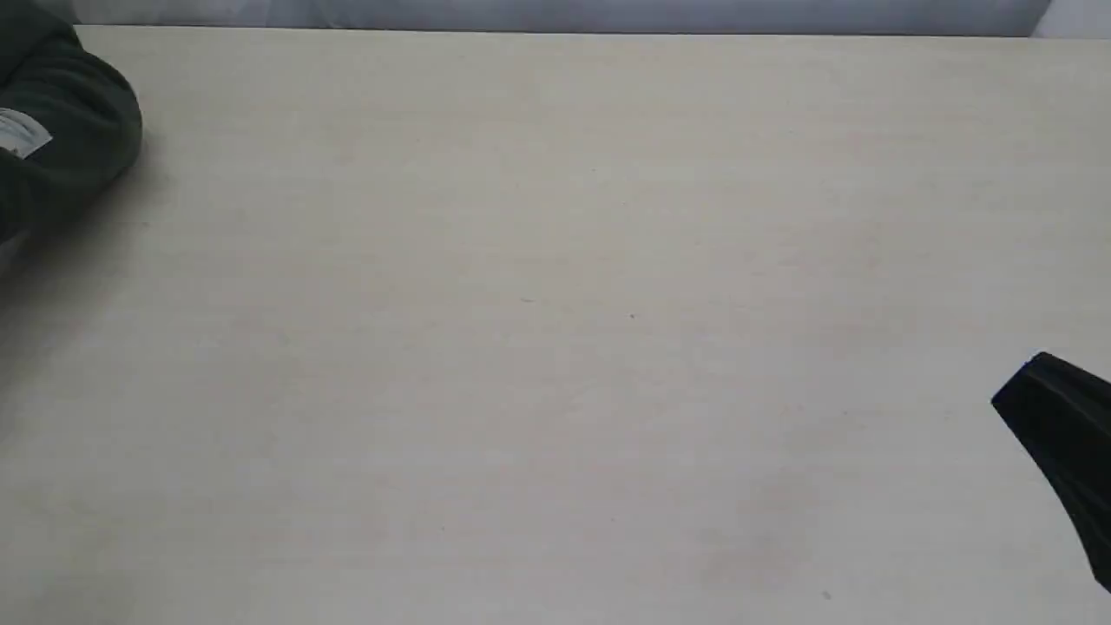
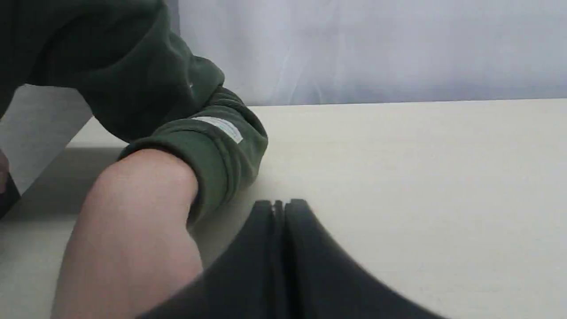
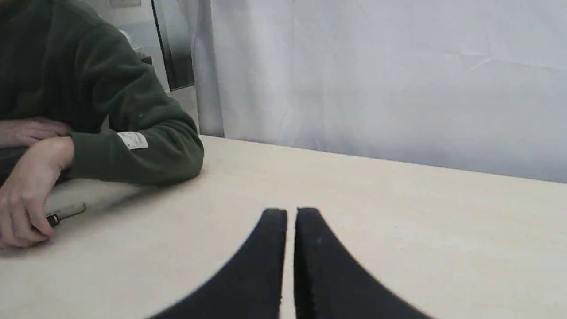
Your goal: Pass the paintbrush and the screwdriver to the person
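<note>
The person's dark green sleeve (image 1: 69, 130) lies at the table's far left corner. In the left wrist view the bare forearm (image 2: 133, 230) and sleeve cuff (image 2: 212, 150) rest on the table right beside my left gripper (image 2: 279, 204), which is shut and empty. My right gripper (image 3: 291, 213) is shut with only a hairline gap and holds nothing. Far off to its side, the person's hand (image 3: 26, 208) rests on the table around a slim tool (image 3: 66, 212) with a tan end and a black band. I cannot tell whether it is the screwdriver or the paintbrush.
The pale table top (image 1: 555, 347) is bare across the exterior view. A black part of the right arm (image 1: 1063, 434) pokes in at the right edge. A white curtain (image 3: 376, 79) hangs behind the table's far edge.
</note>
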Robot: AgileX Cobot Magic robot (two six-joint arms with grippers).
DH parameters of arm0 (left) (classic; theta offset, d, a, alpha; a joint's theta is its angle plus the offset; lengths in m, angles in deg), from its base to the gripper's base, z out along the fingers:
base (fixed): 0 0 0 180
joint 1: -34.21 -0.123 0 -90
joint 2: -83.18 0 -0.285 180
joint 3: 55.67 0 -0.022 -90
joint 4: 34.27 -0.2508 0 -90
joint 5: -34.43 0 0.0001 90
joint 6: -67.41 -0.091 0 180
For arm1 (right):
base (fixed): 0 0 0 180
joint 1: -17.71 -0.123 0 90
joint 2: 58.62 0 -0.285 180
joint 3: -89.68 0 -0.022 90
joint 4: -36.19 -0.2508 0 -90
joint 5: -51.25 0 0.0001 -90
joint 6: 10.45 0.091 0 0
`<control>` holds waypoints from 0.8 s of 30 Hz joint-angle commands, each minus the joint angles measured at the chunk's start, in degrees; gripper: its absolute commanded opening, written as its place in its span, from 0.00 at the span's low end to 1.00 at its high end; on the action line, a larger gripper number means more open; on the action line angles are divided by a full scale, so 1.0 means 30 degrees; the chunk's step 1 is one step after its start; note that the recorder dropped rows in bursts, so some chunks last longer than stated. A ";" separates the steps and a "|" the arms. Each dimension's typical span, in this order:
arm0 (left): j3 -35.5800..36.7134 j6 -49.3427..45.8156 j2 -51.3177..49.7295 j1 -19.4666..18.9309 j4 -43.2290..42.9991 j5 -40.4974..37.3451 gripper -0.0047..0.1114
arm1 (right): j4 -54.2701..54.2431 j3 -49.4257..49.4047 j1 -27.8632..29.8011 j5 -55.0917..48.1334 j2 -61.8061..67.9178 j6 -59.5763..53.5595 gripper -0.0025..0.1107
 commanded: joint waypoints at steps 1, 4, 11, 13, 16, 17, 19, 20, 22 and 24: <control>0.0039 0.0039 0.0048 0.0125 0.0013 0.0242 0.04 | -0.0413 -0.0053 0.0032 -0.0420 -0.0094 -0.0045 0.06; 0.0039 0.0039 0.0048 0.0125 0.0013 0.0207 0.04 | -0.0681 -0.0053 0.0032 -0.0420 -0.0094 -0.0045 0.06; 0.0039 0.0039 0.0048 0.0125 0.0013 0.0207 0.04 | -0.0679 -0.0053 0.0032 -0.0557 -0.0094 -0.0045 0.06; 0.0039 0.0039 0.0048 0.0125 0.0013 0.0207 0.04 | -0.0679 -0.0053 0.0032 -0.0557 -0.0094 -0.0045 0.06; 0.0039 0.0039 0.0048 0.0125 0.0013 0.0207 0.04 | -0.0679 -0.0053 0.0032 -0.0557 -0.0094 -0.0045 0.06; 0.0039 0.0039 0.0048 0.0125 0.0013 0.0207 0.04 | -0.0679 -0.0053 0.0032 -0.0557 -0.0094 -0.0045 0.06; 0.0039 0.0039 0.0048 0.0125 0.0013 0.0207 0.04 | -0.0679 -0.0053 0.0032 -0.0557 -0.0094 -0.0045 0.06; 0.0039 0.0039 0.0048 0.0125 0.0013 0.0207 0.04 | -0.0617 -0.0053 0.0032 -0.0557 -0.0094 -0.0120 0.06; 0.0039 0.0039 0.0048 0.0125 0.0013 0.0207 0.04 | 0.0599 -0.0053 0.0032 -0.0887 -0.0094 -0.0260 0.06; 0.0039 0.0039 0.0048 0.0125 0.0013 0.0207 0.04 | 0.1440 -0.0053 0.0032 -0.1916 -0.0094 -0.0260 0.06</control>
